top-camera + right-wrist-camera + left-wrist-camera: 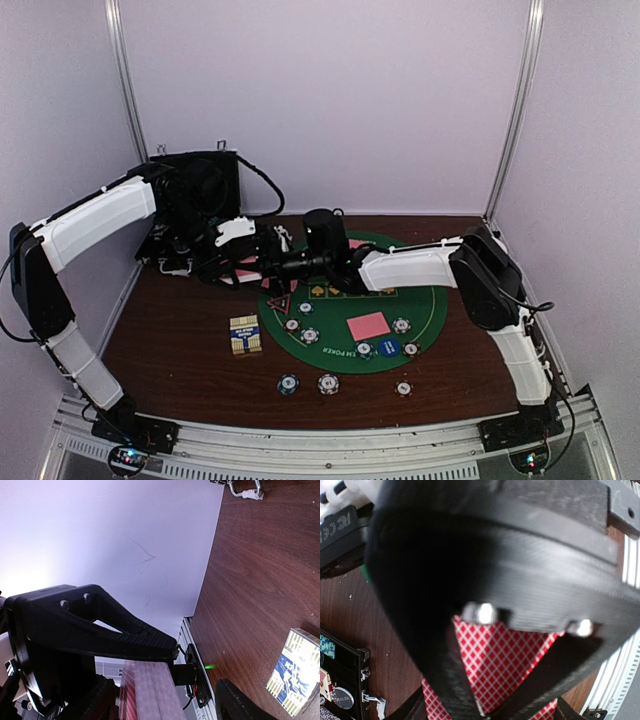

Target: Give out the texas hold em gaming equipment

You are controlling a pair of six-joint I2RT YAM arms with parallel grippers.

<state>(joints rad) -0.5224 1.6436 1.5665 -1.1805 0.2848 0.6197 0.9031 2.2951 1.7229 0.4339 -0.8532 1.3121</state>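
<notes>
Tightly closed, left gripper (490, 711) pinches the playing cards (505, 660)

Left wrist view: my right gripper (489, 706), blurred, hides most of the card deck (505, 665). Right wrist view: I lose the deck's lower end and the card box (295, 672) at the edges.
</notes>
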